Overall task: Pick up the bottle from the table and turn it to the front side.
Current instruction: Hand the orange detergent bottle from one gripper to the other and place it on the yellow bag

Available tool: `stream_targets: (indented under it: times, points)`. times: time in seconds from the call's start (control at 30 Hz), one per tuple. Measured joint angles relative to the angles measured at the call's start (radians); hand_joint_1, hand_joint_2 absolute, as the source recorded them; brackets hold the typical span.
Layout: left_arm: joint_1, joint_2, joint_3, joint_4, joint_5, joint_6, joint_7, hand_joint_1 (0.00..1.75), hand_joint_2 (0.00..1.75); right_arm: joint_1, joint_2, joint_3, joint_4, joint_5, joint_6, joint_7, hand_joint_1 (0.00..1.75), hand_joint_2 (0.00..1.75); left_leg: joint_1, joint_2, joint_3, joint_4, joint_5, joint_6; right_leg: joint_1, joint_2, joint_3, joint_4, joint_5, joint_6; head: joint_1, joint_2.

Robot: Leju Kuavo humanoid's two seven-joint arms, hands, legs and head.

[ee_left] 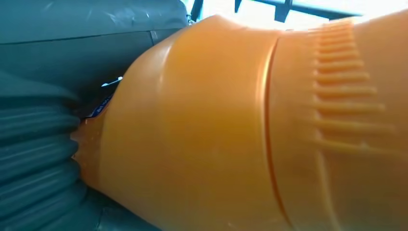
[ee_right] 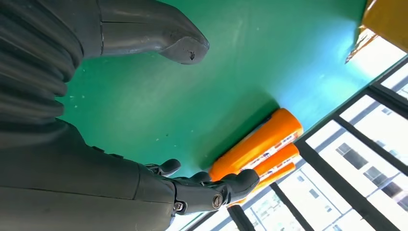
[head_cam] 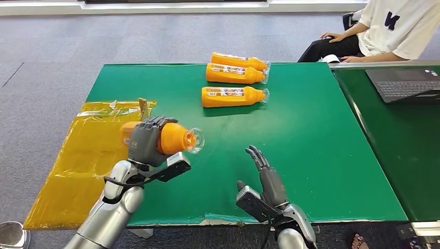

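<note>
Already lifted: in the head view, the orange bottle point(head_cam: 174, 138) is held off the green table point(head_cam: 311, 155) by the left hand point(head_cam: 147, 139), whose fingers are wrapped over its body. The bottle lies roughly sideways in the grip, its clear cap end pointing toward the table's middle. Whether a label faces up cannot be told, as the fingers cover that part. The right hand point(head_cam: 264, 174) is seen with its fingers spread and straight, holding nothing, above the near part of the table. Three more orange bottles point(head_cam: 233, 96) lie in a row at the far side, labels up. A yellow plastic sheet point(head_cam: 83, 155) is draped at the table's left end. A seated person point(head_cam: 384, 31) and a laptop point(head_cam: 404, 83) are noted at the far right.

Left wrist view: the held bottle point(ee_left: 231, 130) is pressed close to the camera, its ribbed shoulder showing; a sliver of label is glimpsed beside the grey ribbed cover point(ee_left: 33, 159).

Right wrist view: the right hand point(ee_right: 144, 183) is seen with thumb and fingers apart, empty, above the table point(ee_right: 159, 96), with the row of bottles point(ee_right: 260, 144) beyond.

Judgement: the pick-up appears done; the turn to the front side seems not yet finished, or at least cannot be confirmed.
</note>
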Motion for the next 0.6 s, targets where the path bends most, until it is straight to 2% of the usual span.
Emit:
stream_targets:
  times: [0.07,0.17,0.33,0.6]
  points:
    - [0.045,0.026,0.029,-0.027,-0.141,0.072,0.023,1.75,1.75,-0.015,0.001,0.007,0.012,-0.003,0.006,-0.012,0.00,1.75,0.000,0.000,0.000,0.000,0.000,0.000,0.000,0.000,0.000,0.000,0.000,0.000,0.000,0.000]
    - [0.122,0.053,0.073,-0.068,-0.253,0.114,0.038,1.75,1.75,-0.039,0.005,0.021,0.031,0.001,0.015,-0.018,0.00,1.75,0.000,0.000,0.000,0.000,0.000,0.000,0.000,0.000,0.000,0.000,-0.001,-0.001,0.000,0.000]
    - [0.218,0.079,0.138,-0.119,-0.291,0.125,0.041,1.75,1.75,-0.065,0.007,0.030,0.059,-0.001,0.025,-0.019,0.00,1.75,0.000,-0.001,0.000,0.000,0.000,0.000,0.000,-0.001,0.000,0.000,-0.001,-0.001,0.000,0.000]
    - [0.309,0.103,0.195,-0.165,-0.358,0.113,0.057,1.75,1.75,-0.093,0.007,0.037,0.103,-0.010,0.035,-0.027,0.00,1.75,0.000,-0.001,0.000,0.000,0.000,0.000,0.000,-0.002,0.000,0.000,-0.001,-0.001,0.000,0.000]
